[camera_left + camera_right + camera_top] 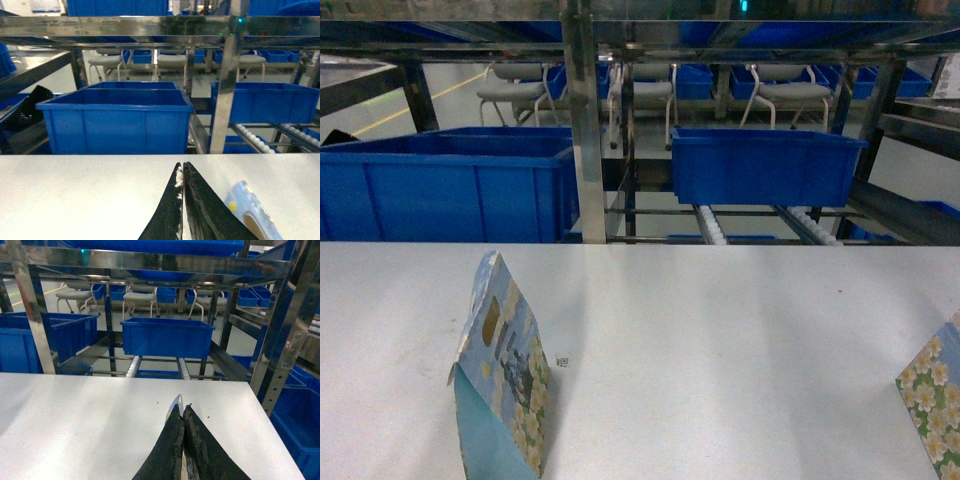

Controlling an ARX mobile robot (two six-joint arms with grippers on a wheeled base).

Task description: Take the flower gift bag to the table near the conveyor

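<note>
A flower gift bag (500, 385), pale blue with white blossoms, stands upright on the white table (720, 330) at the front left. Its handle top (250, 212) shows just right of my left gripper (183, 167), which is shut with nothing between its fingers. A second flower gift bag (932, 395), green with white blossoms, shows tilted at the right edge. My right gripper (183, 409) is shut, with nothing between its fingers. The conveyor (715, 225) of white rollers runs beyond the table's far edge. Neither gripper shows in the head view.
Blue plastic bins (445, 190) (765, 165) sit on the steel rack behind the table. A steel post (582, 120) rises at the far edge. The table's right edge (272, 430) drops off beside more blue bins (305, 405). Chairs (515, 90) stand farther back.
</note>
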